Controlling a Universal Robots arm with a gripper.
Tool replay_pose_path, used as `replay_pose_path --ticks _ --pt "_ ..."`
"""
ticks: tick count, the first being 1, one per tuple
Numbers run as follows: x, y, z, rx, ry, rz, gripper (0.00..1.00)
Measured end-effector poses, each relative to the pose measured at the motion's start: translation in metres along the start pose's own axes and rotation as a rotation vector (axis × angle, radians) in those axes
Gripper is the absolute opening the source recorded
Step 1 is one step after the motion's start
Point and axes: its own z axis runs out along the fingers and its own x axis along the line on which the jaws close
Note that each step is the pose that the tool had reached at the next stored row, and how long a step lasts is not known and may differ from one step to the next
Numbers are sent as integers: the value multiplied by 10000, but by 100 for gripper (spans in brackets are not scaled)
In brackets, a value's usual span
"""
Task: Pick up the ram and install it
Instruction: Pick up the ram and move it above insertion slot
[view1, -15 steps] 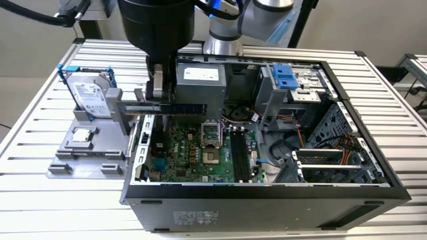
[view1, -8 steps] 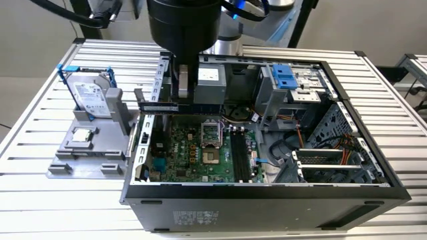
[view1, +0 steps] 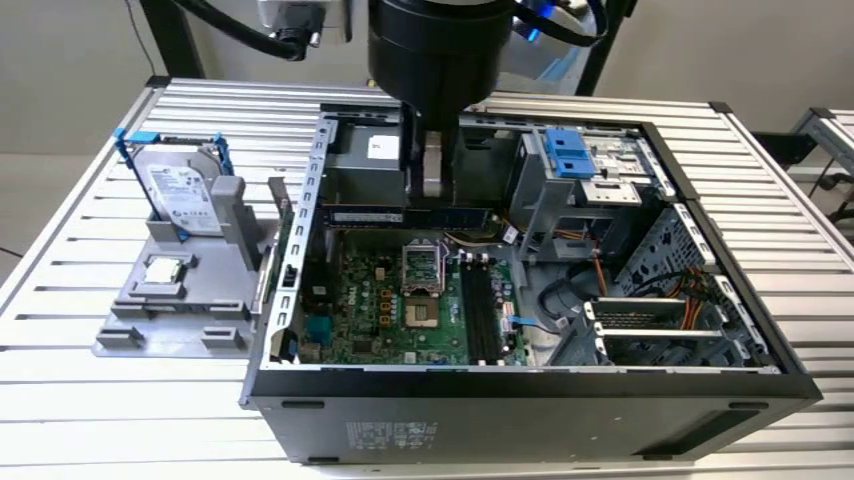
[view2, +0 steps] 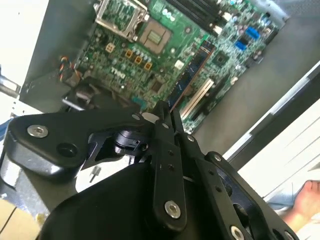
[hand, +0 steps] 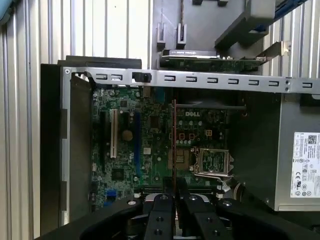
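The jaws clamp the ram (view1: 360, 216) by its upper edge, level above the motherboard (view1: 374, 290) inside the open case, contacts facing down toward the slots, not yet seated

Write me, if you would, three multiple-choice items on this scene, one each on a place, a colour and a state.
1. Where does the hard drive stand?
A. in a drive bay
B. on the grey fixture, at the exterior view's left of the case
C. on the floor

2. What colour is the bracket around the hard drive?
A. red
B. blue
C. yellow

3. What state is the ram in?
A. seated in a slot
B. lying on the table
C. held by the gripper over the motherboard

Answers:
1 B, as the drive stands upright on the fixture beside the open case.
2 B, as blue strips frame the silver drive.
3 C, as the fingers are clamped on the stick above the board.
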Motion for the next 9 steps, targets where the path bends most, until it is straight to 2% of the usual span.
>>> replay_pose_path --ticks 9 --pt "0 -411 -7 -18 0 -5 0"
